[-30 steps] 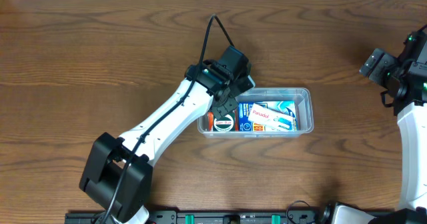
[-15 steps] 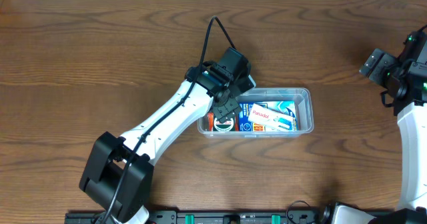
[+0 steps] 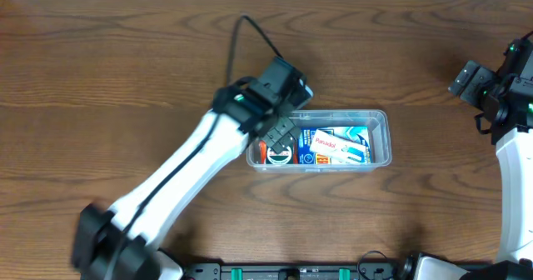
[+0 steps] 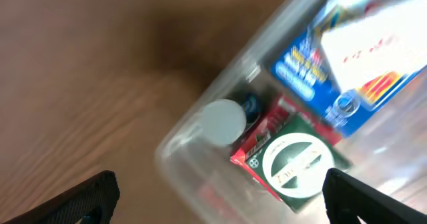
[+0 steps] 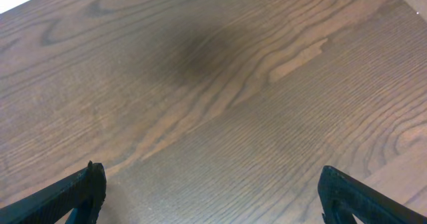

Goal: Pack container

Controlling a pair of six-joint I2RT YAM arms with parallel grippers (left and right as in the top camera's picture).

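The clear container (image 3: 381, 116) sits at the middle of the wooden table. Inside lie a blue and white box (image 3: 333, 145), a green and red box with a round white label (image 3: 278, 153) and an orange item (image 3: 260, 151). My left gripper (image 3: 280, 132) hovers open over the tub's left end. The left wrist view shows the container's corner (image 4: 193, 134), a white cap (image 4: 223, 121), the green box (image 4: 297, 164) and the blue box (image 4: 347, 64), with nothing between my fingers (image 4: 93, 197). My right gripper (image 3: 471, 80) is open at the far right, over bare wood (image 5: 220, 104).
The brown wooden table (image 3: 125, 72) surrounds the tub. Its far edge runs along the top of the overhead view. The right arm's white link (image 3: 512, 172) stands near the right edge.
My left gripper has opened wide and lifted back a little to the left from the tub's left end. The green box now lies free. The right arm has not moved.
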